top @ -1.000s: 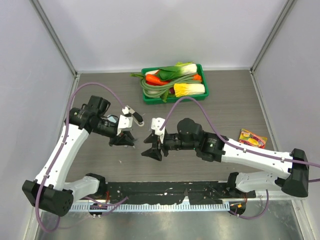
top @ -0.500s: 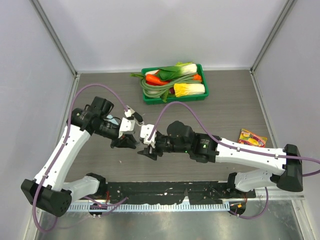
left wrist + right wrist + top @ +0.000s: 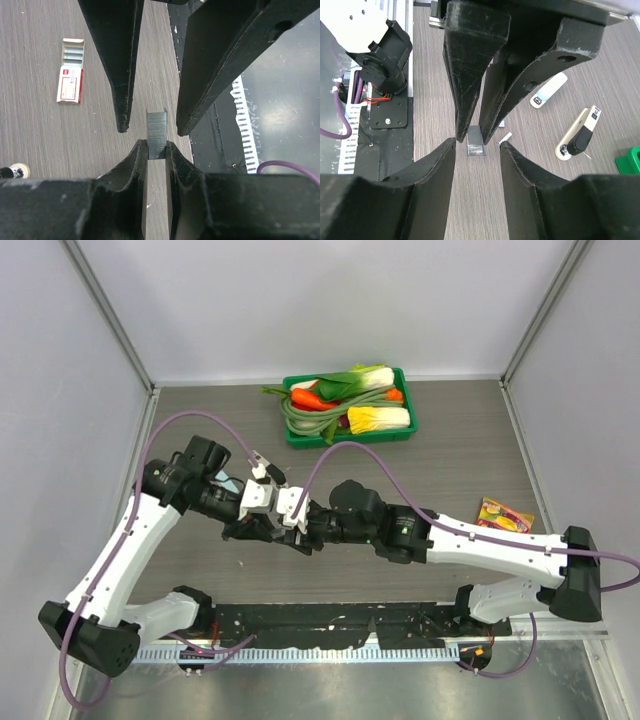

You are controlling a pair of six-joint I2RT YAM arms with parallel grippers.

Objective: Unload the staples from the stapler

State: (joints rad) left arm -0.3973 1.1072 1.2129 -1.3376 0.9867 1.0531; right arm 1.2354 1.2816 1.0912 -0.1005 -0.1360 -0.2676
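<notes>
My left gripper (image 3: 156, 146) is shut on a short grey strip of staples (image 3: 156, 131) and holds it high above the table. My right gripper (image 3: 477, 144) is open, and its fingers (image 3: 125, 65) stand on either side of the strip's free end without touching it. The strip also shows in the right wrist view (image 3: 476, 142). In the top view the left gripper (image 3: 262, 531) and right gripper (image 3: 297, 538) meet tip to tip at the table's near middle. The white stapler (image 3: 548, 91) with a black lever lies on the table behind them.
A white-and-red staple packet (image 3: 71, 70) lies open on the table. A green tray (image 3: 404, 430) of vegetables stands at the back. A colourful packet (image 3: 505, 515) lies at the right.
My right gripper has moved left to the left gripper, and its open fingers now flank the staples. The left gripper has shifted slightly right and nearer.
</notes>
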